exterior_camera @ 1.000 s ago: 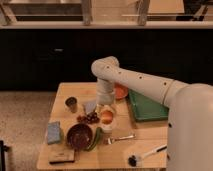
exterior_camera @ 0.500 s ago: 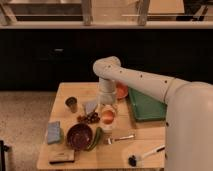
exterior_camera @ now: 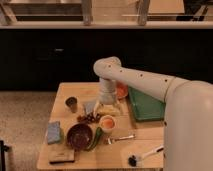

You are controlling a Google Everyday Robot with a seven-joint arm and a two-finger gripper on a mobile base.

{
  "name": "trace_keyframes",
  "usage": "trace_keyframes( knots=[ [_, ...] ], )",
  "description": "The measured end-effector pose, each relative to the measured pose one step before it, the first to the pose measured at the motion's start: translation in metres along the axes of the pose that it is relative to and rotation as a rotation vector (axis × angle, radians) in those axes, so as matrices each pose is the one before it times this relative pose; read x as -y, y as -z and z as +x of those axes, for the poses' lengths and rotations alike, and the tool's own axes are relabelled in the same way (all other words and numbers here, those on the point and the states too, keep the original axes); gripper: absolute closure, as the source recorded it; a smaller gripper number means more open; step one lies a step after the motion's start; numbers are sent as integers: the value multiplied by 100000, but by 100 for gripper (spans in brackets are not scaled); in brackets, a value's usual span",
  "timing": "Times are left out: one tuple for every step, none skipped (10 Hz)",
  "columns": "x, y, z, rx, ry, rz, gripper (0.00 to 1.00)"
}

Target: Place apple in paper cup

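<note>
**Apple sits in the paper cup**

We see the apple (exterior_camera: 107, 121) resting inside the paper cup (exterior_camera: 107, 124), near the middle of the wooden table (exterior_camera: 145, 145). Our gripper (exterior_camera: 108, 107) hangs just above the cup; it is open. Left of the cup lie the dark grapes (exterior_camera: 88, 118) and the maroon bowl (exterior_camera: 79, 136). A fork (exterior_camera: 120, 138) lies to the cup's right, and a green tray (exterior_camera: 146, 106) sits beyond it.
</note>
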Motion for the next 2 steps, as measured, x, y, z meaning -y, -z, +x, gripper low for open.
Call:
trace_keyframes(
  knots=[
    [3,117,-61,191,174,467,20],
    [5,229,-51,8,168,587,20]
  ],
)
